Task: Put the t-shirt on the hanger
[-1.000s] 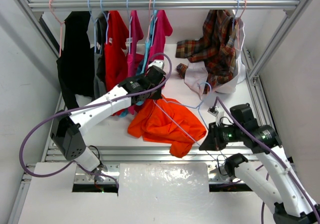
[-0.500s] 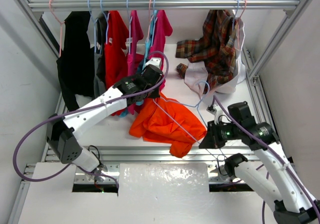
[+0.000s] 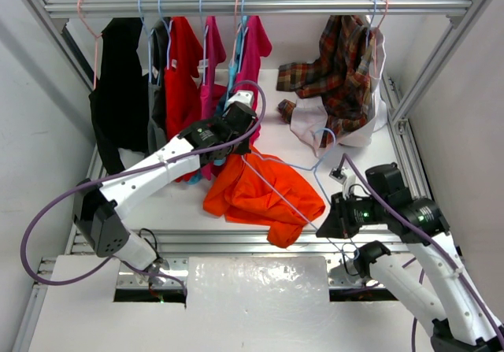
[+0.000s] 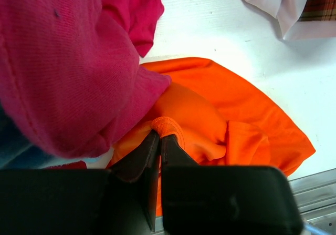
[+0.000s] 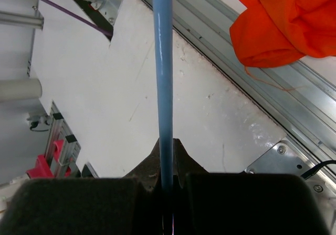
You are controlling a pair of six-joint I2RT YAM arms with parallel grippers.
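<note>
**Orange t-shirt pinched at one end, pale blue hanger clamped at the other**

Clenched tight at the left fingers (image 4: 149, 150) on a thin fold of the t-shirt (image 4: 236, 124), with no gap showing between the dark pads. Soft, matte cotton knit in bright orange, bunched into rounded folds rather than laid flat. Seen from above as a crumpled heap on the white surface (image 3: 276, 127), with its long axis running from far left, up at the grasp, down toward near right. One loose corner drooping over the metal tracks (image 3: 236, 238) at the near edge. Crowded in the left wrist view by a fuzzy magenta-pink shirt (image 4: 63, 61), hanging just beside the grasp and touching the orange cloth.

Clamped at the right fingers (image 5: 155, 159) on the hanger (image 5: 163, 61): a thin, smooth, glossy pale blue rod, running straight away from the pads in the right wrist view. From above, laid on the same diagonal as the garment, with the long bar crossing over the orange cloth from near the left grasp down to the right grasp. Curved hook at the far right end, pointing away from the arms, near a white cloth (image 3: 315, 127) under a plaid shirt (image 3: 339, 68). Behind all this, a row of garments on a silver rail (image 3: 260, 5), among them a red shirt (image 3: 179, 76)
</note>
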